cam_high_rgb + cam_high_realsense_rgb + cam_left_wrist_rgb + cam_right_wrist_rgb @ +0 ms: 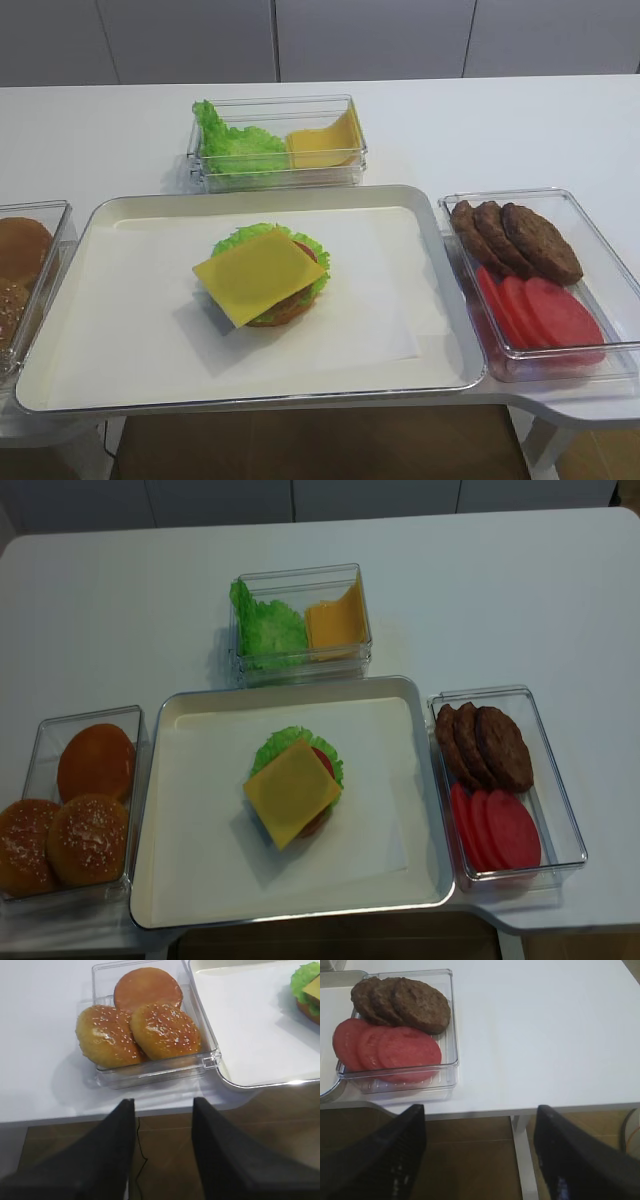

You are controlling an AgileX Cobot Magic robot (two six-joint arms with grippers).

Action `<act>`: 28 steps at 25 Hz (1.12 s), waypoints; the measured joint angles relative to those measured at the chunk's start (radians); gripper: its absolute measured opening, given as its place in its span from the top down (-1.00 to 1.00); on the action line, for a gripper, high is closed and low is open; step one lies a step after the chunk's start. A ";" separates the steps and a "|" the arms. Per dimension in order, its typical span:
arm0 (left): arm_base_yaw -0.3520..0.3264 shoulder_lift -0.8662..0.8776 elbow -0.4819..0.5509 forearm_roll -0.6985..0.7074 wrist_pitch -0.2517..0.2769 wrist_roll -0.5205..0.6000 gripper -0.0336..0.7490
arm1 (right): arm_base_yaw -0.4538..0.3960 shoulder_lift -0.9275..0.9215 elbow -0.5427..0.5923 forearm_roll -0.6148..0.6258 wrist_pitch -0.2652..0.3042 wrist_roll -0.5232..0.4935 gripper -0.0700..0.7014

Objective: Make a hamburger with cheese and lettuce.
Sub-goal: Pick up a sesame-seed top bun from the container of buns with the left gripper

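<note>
— Where are your claws?

— My left claw (162,1152) hangs spread and empty above the desk (45,1035) edge, before the sesame bun tops (137,1032). My right claw (480,1160) too, wide apart.

— And the hamburger (265,275)?

— On the tray (120,210): lettuce (235,240), cheese (258,272) uppermost. I reckon only the top bun remains.

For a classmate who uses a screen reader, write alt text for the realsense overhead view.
An unfinished hamburger sits mid-tray, its square yellow cheese on top over frilly lettuce, with no top bun yet. Clear boxes surround it: buns left, lettuce leaves and cheese slices behind, patties and tomato slices right.
</note>
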 joint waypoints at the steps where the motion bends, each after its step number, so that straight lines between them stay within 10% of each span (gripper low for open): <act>1: 0.000 0.000 0.000 0.000 0.000 0.000 0.18 | 0.000 0.000 0.000 0.000 0.000 0.000 -0.51; 18: 0.000 0.017 -0.074 0.078 -0.003 -0.131 0.17 | 0.000 0.000 0.000 0.000 0.000 0.000 -0.51; 28: 0.000 0.438 -0.296 0.296 -0.007 -0.329 0.04 | 0.000 0.000 0.000 0.000 0.000 0.000 -0.51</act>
